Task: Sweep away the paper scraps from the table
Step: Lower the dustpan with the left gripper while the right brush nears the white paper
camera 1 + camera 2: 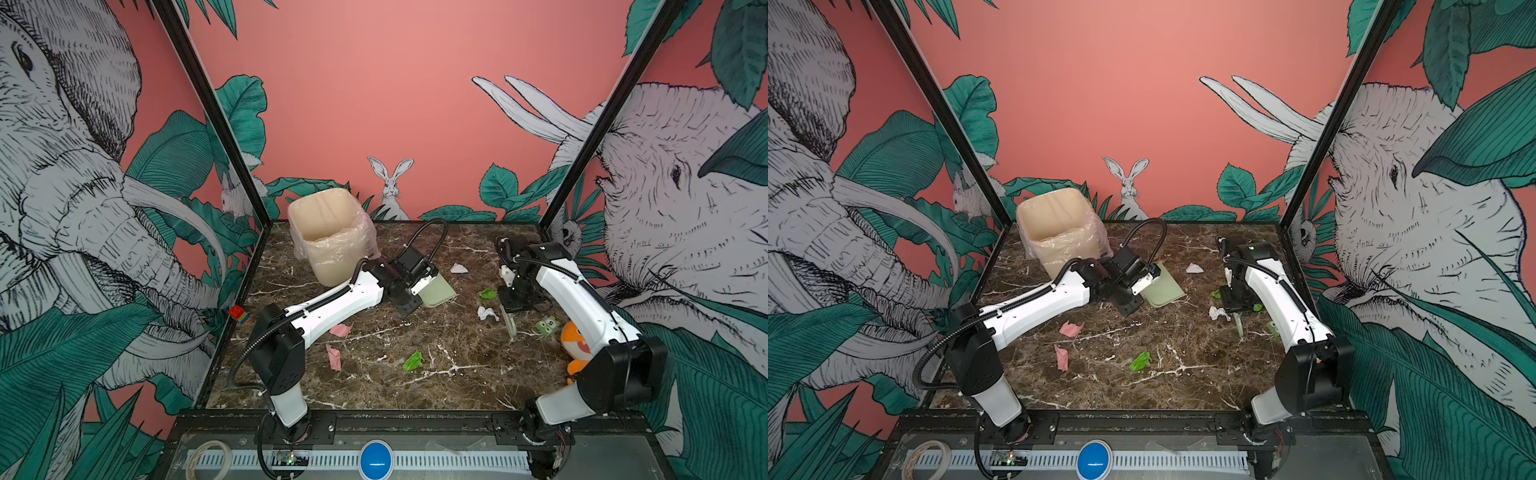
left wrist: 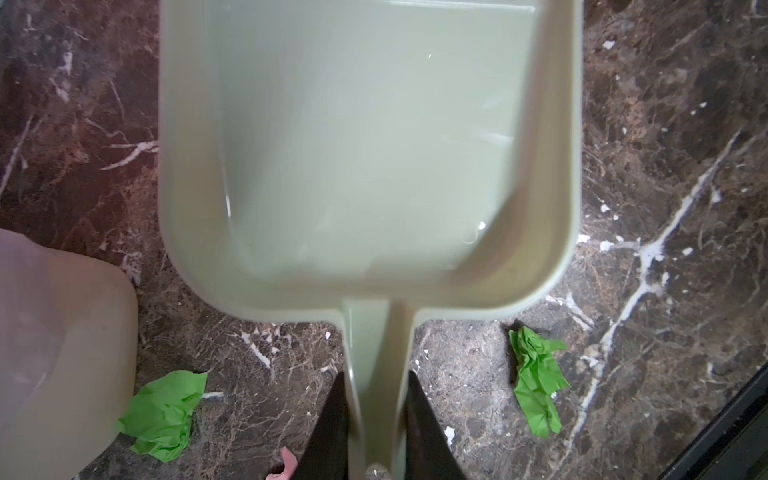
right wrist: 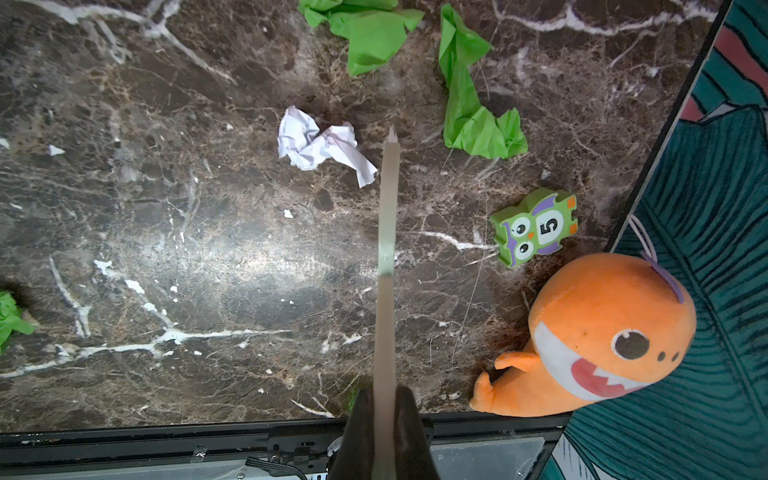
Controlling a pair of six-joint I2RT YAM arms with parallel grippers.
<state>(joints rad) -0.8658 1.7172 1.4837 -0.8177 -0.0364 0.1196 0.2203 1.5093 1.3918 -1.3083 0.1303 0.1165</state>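
Note:
Several paper scraps lie on the dark marble table (image 1: 415, 395): white ones (image 1: 459, 268) (image 1: 487, 313), green ones (image 1: 487, 294) (image 1: 412, 360) and pink ones (image 1: 340, 330) (image 1: 333, 357). My left gripper (image 2: 376, 415) is shut on the handle of the pale green dustpan (image 2: 365, 145), which is empty and sits mid-table near the back (image 1: 438, 291). My right gripper (image 3: 384, 415) is shut on a thin flat pale brush (image 3: 386, 249). The brush tip sits beside the crumpled white scrap (image 3: 320, 145), with a green scrap (image 3: 473, 108) on its other side.
A beige bin (image 1: 328, 237) lined with a clear bag stands at the back left. An owl number block (image 1: 547, 325) and an orange plush toy (image 1: 575, 345) lie by the right edge. A colour cube (image 1: 239, 314) rests on the left frame.

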